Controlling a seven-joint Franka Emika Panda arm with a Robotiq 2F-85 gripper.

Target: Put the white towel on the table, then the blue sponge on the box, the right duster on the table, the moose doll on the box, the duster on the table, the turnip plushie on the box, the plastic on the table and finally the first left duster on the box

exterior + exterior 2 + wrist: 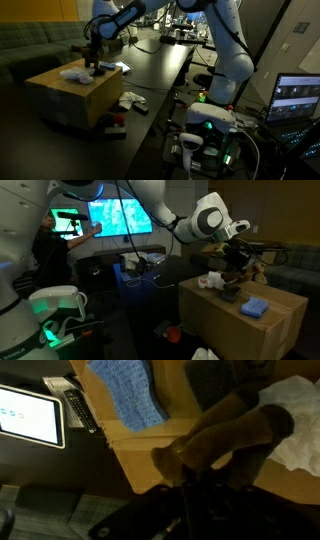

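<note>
A cardboard box (pixel 62 98) (pixel 240 330) carries a white towel (pixel 74 73) (pixel 212 280) (pixel 300 420) and a blue sponge (pixel 256 307) (pixel 128 395). My gripper (pixel 92 62) (pixel 236 268) (pixel 195 480) hangs just over the box top. In the wrist view a brown moose doll (pixel 228 432) reaches down between the dark fingers, and the gripper looks shut on it. The doll hangs from my gripper above the box. The dusters, turnip plushie and plastic cannot be made out.
A dark table (pixel 160 60) stands behind the box, with a tablet (pixel 30 415) and a remote (pixel 80 408) on it near the box edge. White and red items (pixel 128 100) lie beside the box. Monitors (pixel 120 215) and a laptop (pixel 300 98) stand around.
</note>
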